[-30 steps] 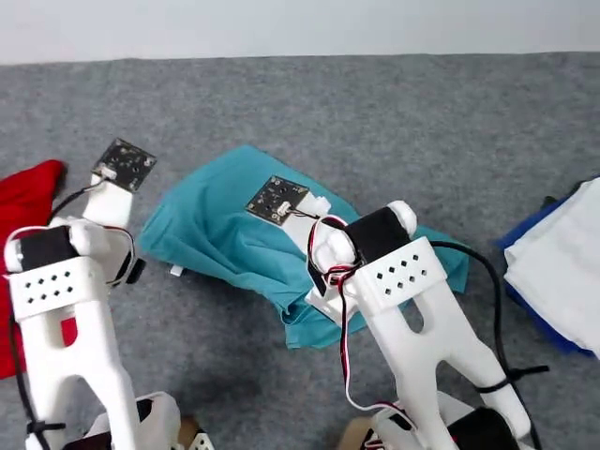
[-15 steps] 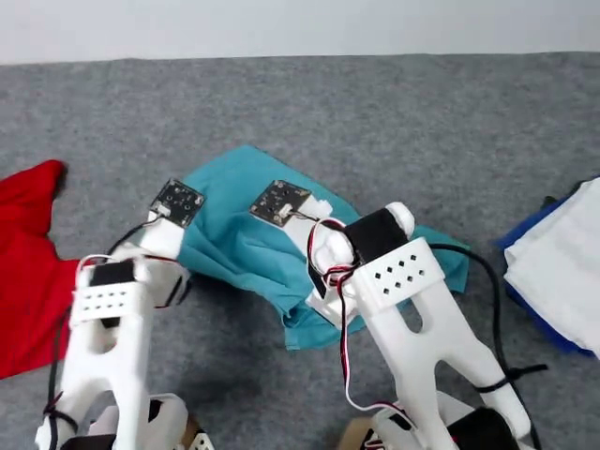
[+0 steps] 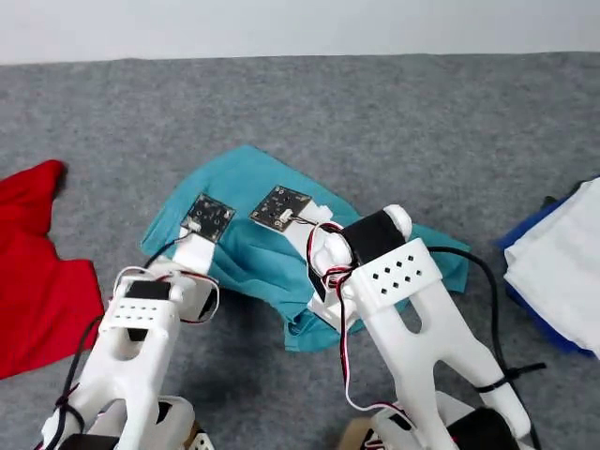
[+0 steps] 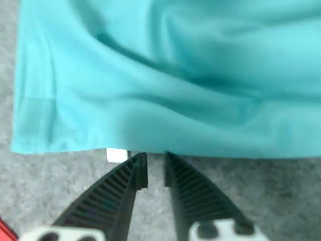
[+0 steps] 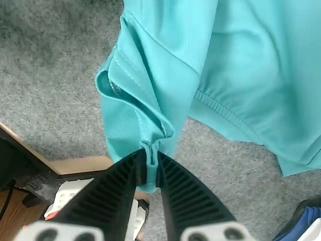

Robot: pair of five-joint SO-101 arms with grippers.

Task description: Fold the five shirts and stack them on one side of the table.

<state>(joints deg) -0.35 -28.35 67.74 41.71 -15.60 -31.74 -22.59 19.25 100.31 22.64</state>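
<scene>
A teal shirt lies crumpled in the middle of the grey table. My right gripper is shut on a bunched fold of the teal shirt at its near edge, lifting it a little. My left gripper sits low at the near left hem of the teal shirt, its fingers open by a narrow gap with only carpet between them. A small white tag lies beside one fingertip. A red shirt lies spread at the left edge.
A folded white shirt rests on a blue one at the right edge. The table's wooden near edge and cables lie below the right gripper. Bare grey carpet stretches across the far side.
My left arm has swung right, away from the red shirt, to the teal shirt's near left hem. The right arm has stayed put, holding its fold.
</scene>
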